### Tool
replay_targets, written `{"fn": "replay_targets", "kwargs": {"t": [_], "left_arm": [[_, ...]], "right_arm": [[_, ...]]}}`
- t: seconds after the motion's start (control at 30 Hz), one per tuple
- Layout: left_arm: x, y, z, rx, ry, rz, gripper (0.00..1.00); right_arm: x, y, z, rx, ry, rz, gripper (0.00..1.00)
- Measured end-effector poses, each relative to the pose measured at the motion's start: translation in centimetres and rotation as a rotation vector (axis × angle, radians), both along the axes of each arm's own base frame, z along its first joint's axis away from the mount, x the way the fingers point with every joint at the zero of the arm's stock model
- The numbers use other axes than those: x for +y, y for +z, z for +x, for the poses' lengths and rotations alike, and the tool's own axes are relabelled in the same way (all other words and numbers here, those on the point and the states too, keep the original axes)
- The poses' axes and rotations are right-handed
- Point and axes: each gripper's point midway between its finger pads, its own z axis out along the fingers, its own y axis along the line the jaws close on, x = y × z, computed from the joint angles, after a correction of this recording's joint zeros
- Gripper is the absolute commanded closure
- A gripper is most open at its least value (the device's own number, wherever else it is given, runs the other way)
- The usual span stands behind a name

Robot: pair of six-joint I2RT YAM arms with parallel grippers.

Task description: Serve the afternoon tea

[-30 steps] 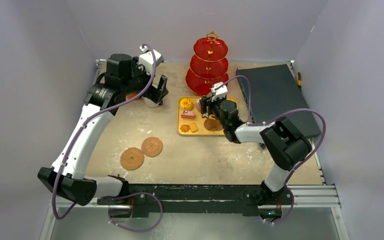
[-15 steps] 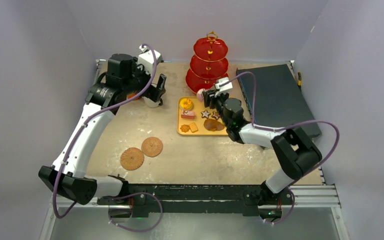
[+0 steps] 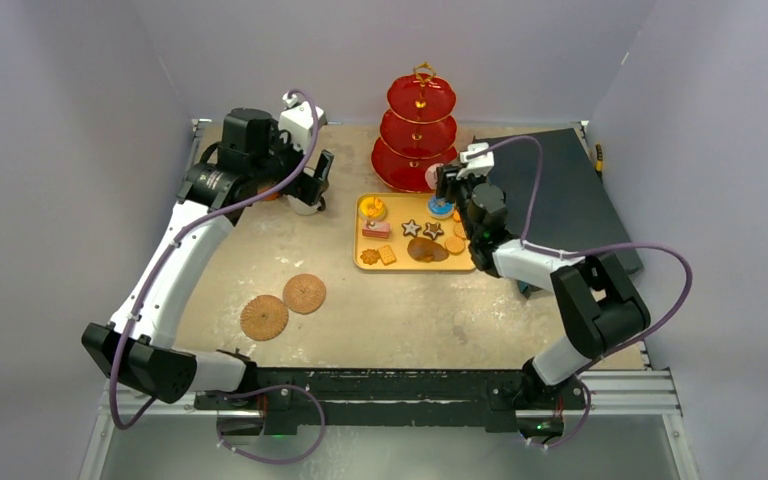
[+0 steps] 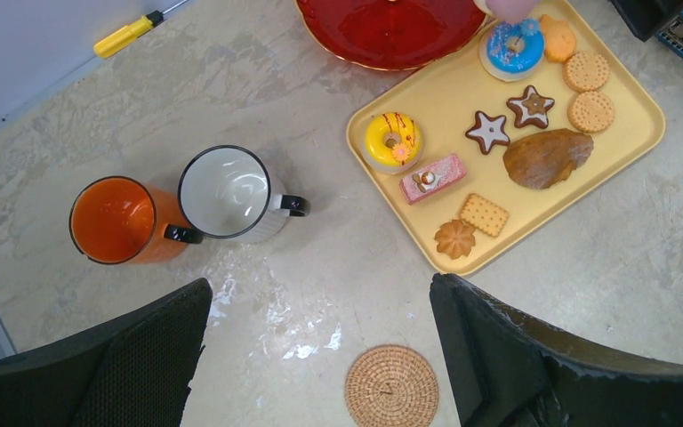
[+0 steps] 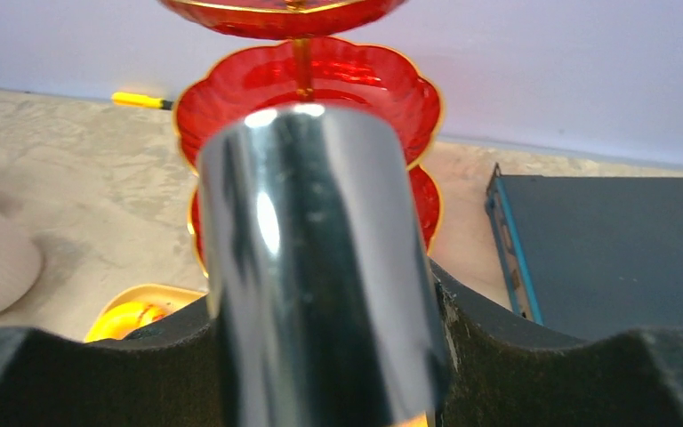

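Right hand (image 3: 450, 182) clamped on metal tongs (image 5: 316, 267), close by red stand (image 3: 420, 125), bottom tier. Left hand (image 4: 320, 286) wide open, empty, above orange mug (image 4: 116, 221) and white mug (image 4: 231, 193), side by side on counter (image 4: 320, 89). Pastries and biscuits (image 4: 392, 140) lie on yellow tray (image 4: 627, 133) just beside stand.

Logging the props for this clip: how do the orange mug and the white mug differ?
The orange mug is orange inside and out; the white mug is white. The white mug stands nearer the yellow tray; the orange mug is on its far side. Both are upright and empty, with dark handles pointing toward the tray.
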Motion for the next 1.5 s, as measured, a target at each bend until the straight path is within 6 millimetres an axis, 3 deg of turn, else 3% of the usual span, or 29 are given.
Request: {"fn": "replay_targets", "kwargs": {"t": [0.27, 0.5, 0.63, 0.83, 1.17, 1.33, 1.5], "left_arm": [[0.1, 0.6, -0.2, -0.014, -0.005, 0.001, 0.07], [0.1, 1.1, -0.2, -0.025, -0.006, -0.004, 0.07], [0.1, 1.3, -0.4, -0.031, -0.009, -0.003, 0.07], [0.1, 1.6, -0.5, -0.040, -0.016, -0.002, 0.06], [0.0, 1.6, -0.6, -0.042, -0.029, -0.003, 0.05], [-0.1, 1.7, -0.7, -0.043, -0.035, -0.007, 0.05], [-0.2, 1.8, -0.9, -0.045, -0.040, -0.011, 0.05]], "right_arm": [[-2.4, -2.0, 2.9, 0.023, -0.080, -0.007, 0.49], [-1.9, -3.9, 5.1, 0.023, -0.094, -0.007, 0.48], [-1.8, -3.8, 6.0, 0.001, -0.110, 0.005, 0.46], [-1.4, -4.0, 6.9, -0.014, -0.111, 0.009, 0.34], [-1.5, -3.8, 6.7, -0.028, -0.114, 0.017, 0.23], [-2.0, -3.5, 5.4, -0.024, -0.110, 0.026, 0.23], [-2.6, -2.0, 2.7, -0.035, -0.099, 0.045, 0.21]]}}
